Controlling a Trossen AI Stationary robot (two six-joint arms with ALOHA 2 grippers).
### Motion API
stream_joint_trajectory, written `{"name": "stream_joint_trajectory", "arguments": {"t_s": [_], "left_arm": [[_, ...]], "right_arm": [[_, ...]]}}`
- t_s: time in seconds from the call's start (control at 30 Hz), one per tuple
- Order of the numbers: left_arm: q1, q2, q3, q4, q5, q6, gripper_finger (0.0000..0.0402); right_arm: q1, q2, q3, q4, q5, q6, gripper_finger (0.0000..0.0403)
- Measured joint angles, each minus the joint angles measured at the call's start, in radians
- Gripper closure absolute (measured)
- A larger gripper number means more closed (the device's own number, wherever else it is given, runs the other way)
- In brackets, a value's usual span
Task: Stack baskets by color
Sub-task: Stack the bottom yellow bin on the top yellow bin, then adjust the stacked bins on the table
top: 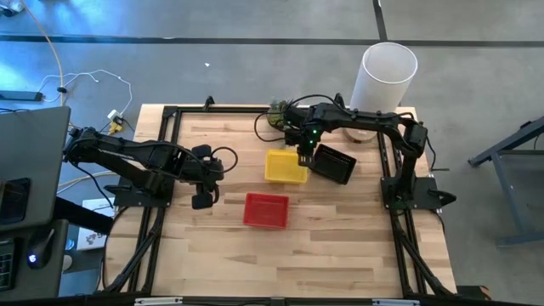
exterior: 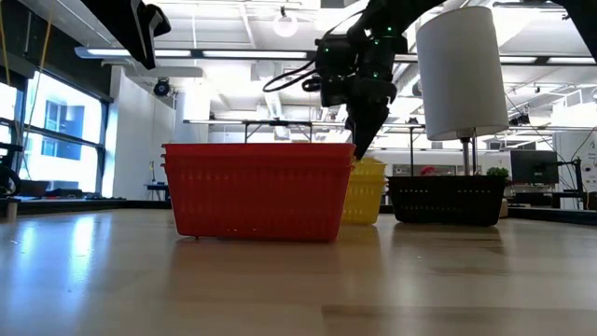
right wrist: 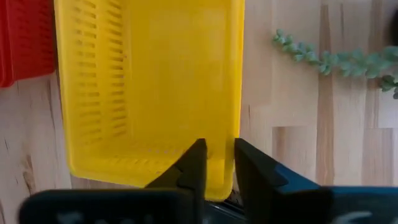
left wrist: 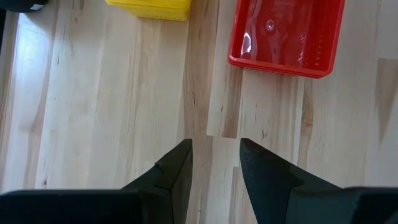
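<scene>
Right gripper (right wrist: 216,163): straddling yellow basket (top: 285,166) rim, frame centre; clenched or released, cannot tell.
Left gripper (left wrist: 215,163): released, left.

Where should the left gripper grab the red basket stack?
My pick is a long rim of the red basket stack, from straight above with one finger inside: it sits upright and open-topped, and its thin wall suits a pinch. The left gripper hangs open beside it.

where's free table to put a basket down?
Bare wood along the near edge in front of the red baskets, and the strip between them and the left gripper. Crowded at the back: yellow baskets, black baskets, right gripper, white cylinder.
</scene>
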Motion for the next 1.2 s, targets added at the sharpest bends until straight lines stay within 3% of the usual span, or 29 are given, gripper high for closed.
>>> {"name": "stream_joint_trajectory", "arguments": {"t_s": [0.27, 0.77, 1.2], "left_arm": [[0.000, 0.000, 0.000, 0.000, 0.000, 0.000, 0.0280], [0.000, 0.000, 0.000, 0.000, 0.000, -0.001, 0.0280], [0.001, 0.001, 0.000, 0.004, -0.009, -0.008, 0.0280]], "right_arm": [[0.000, 0.000, 0.001, -0.006, 0.057, 0.035, 0.0296], [0.144, -0.060, 0.002, -0.063, 0.057, 0.187, 0.0295], [0.294, -0.026, 0.002, 0.057, 0.043, 0.253, 0.0295]]}}
